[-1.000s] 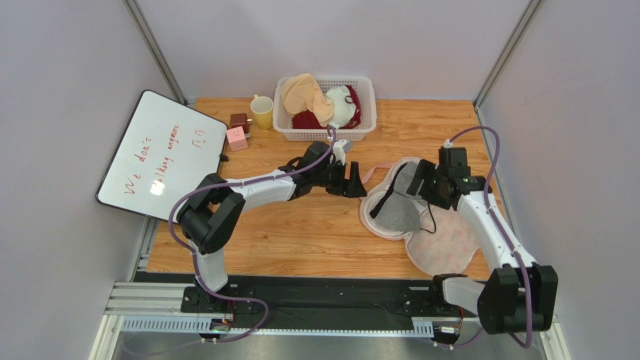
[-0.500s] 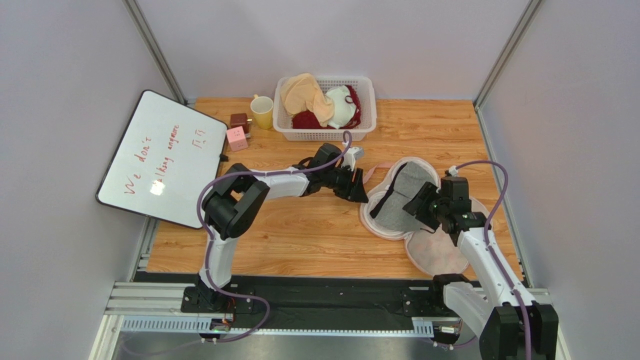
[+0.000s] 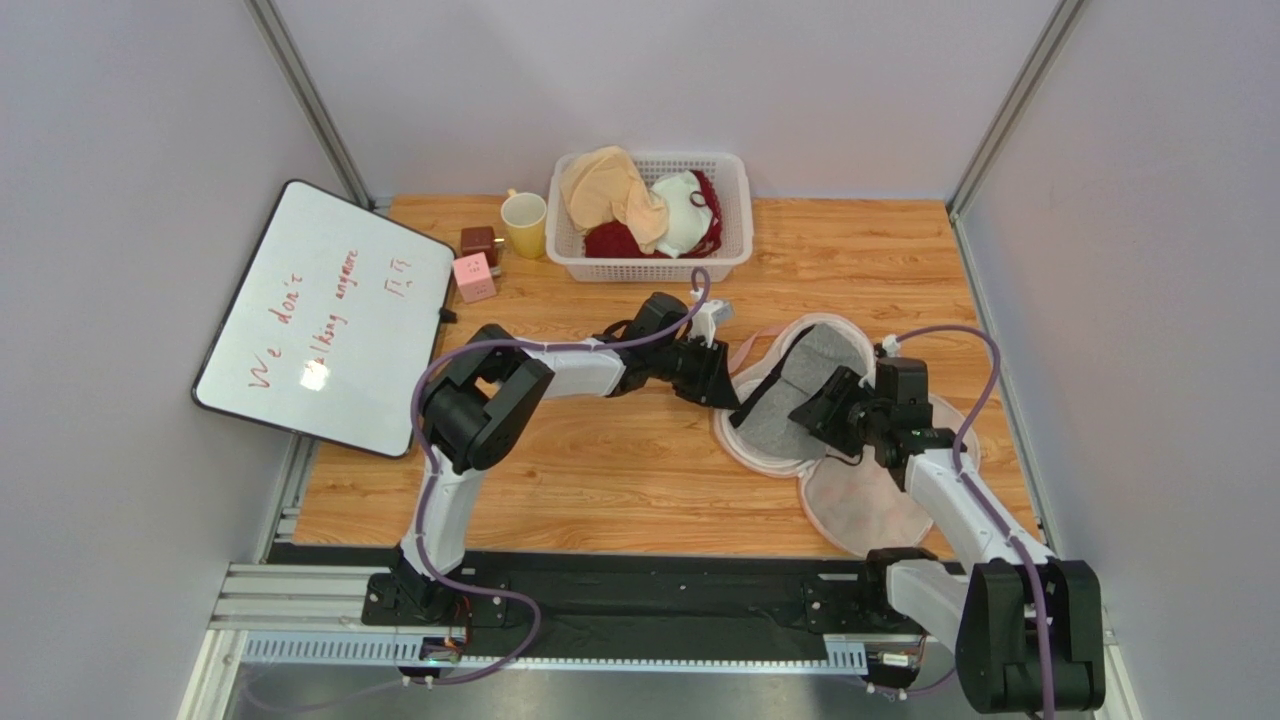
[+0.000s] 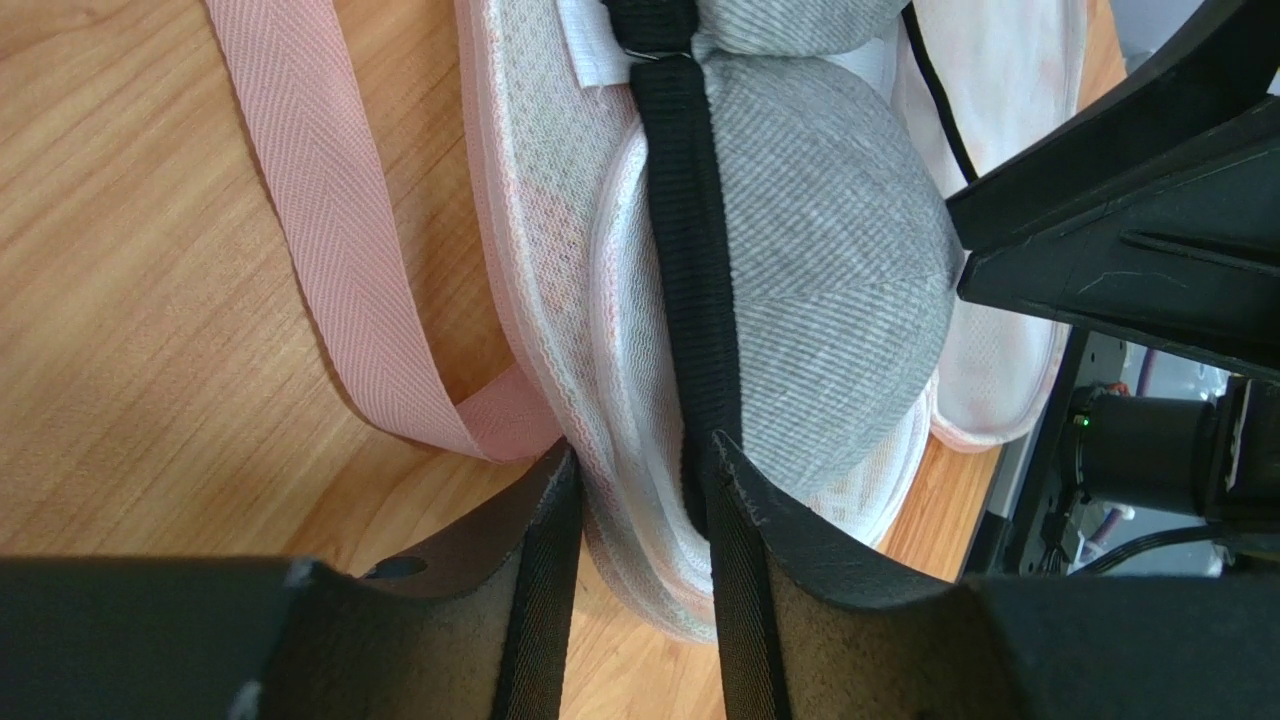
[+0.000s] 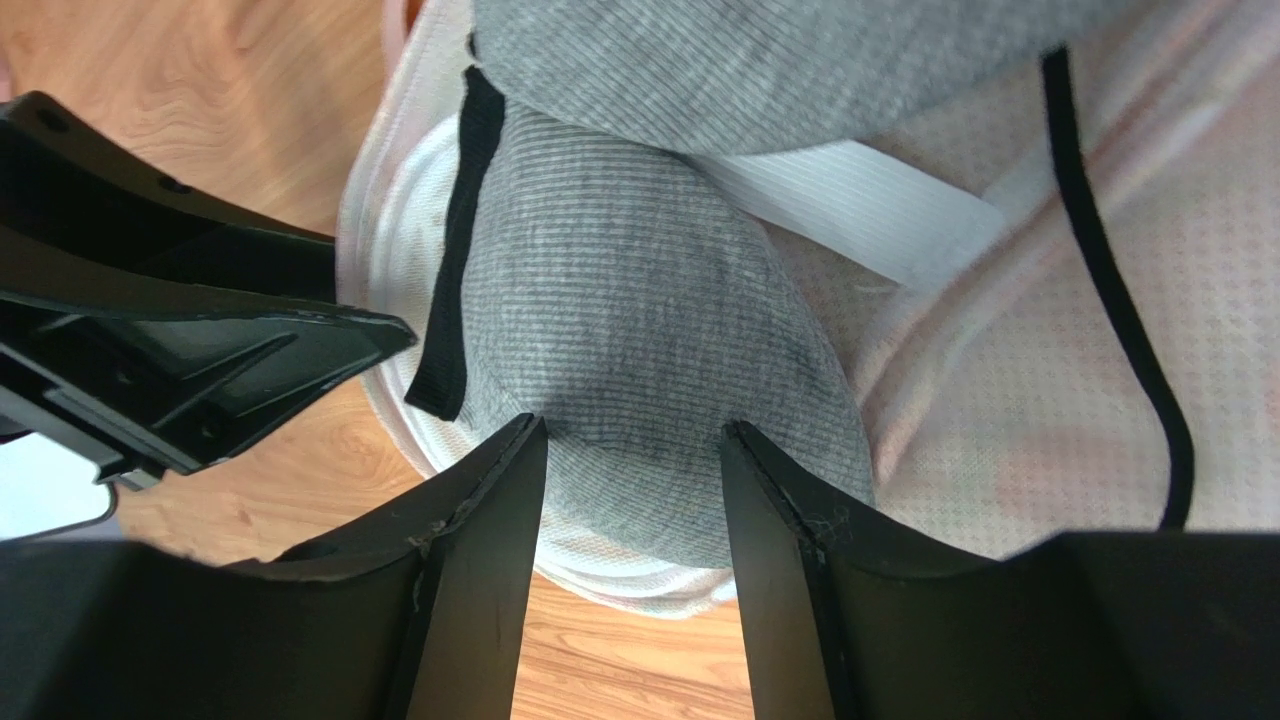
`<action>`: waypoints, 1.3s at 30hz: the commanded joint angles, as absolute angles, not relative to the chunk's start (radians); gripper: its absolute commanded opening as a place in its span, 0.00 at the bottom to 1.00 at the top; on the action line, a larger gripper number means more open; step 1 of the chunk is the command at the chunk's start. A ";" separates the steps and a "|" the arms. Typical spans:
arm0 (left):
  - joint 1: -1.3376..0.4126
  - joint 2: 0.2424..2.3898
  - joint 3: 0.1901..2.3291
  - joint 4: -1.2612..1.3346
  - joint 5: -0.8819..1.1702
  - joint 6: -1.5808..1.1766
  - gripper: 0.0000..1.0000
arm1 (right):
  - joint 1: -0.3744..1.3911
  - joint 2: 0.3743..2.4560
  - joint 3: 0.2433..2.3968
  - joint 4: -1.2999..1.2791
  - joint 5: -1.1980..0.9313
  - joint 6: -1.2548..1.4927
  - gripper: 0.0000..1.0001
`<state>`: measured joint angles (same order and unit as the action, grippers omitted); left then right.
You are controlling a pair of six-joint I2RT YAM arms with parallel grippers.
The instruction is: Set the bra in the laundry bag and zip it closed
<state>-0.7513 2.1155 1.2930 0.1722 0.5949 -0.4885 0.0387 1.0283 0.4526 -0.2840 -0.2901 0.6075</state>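
The grey bra [image 3: 796, 393] is seen laid on the unzipped laundry bag [image 3: 887, 503], right of centre, not yet enclosed, with the left gripper [image 4: 639, 495] parted around the bag's rim and the right gripper [image 5: 628, 450] spread over a cup.

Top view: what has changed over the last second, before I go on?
The left fingers slid right onto the laundry bag's left rim. The right fingers drew back toward their base, over the bra's cup. Whether either has gripped is unclear. Bra and bag have shifted slightly left; the basket looks unmoved.
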 commanded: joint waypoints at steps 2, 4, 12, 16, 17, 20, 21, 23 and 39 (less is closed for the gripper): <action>-0.758 2.085 1.270 0.242 0.615 -0.495 0.41 | 0.038 1.080 0.463 -0.126 -0.368 0.629 0.51; -0.758 2.086 1.270 0.244 0.620 -0.494 0.41 | 0.040 1.094 0.468 -0.103 -0.394 0.632 0.51; -0.758 2.079 1.266 0.256 0.640 -0.491 0.59 | 0.038 1.106 0.468 -0.112 -0.399 0.615 0.52; -0.755 2.042 1.230 0.258 0.601 -0.471 0.73 | 0.038 1.068 0.486 -0.179 -0.362 0.585 0.52; -0.752 2.025 1.224 0.258 0.595 -0.468 0.75 | 0.038 1.057 0.491 -0.196 -0.351 0.578 0.52; -0.738 2.008 1.204 0.282 0.583 -0.475 0.78 | 0.038 1.019 0.505 -0.288 -0.313 0.552 0.52; -0.732 2.008 1.212 0.282 0.578 -0.477 0.77 | 0.040 1.009 0.508 -0.301 -0.305 0.549 0.52; -0.726 2.023 1.226 0.276 0.578 -0.483 0.77 | 0.038 0.986 0.508 -0.336 -0.298 0.535 0.53; -0.701 2.148 1.341 0.253 0.620 -0.560 0.26 | 0.038 1.005 0.456 -0.305 -0.357 0.537 0.42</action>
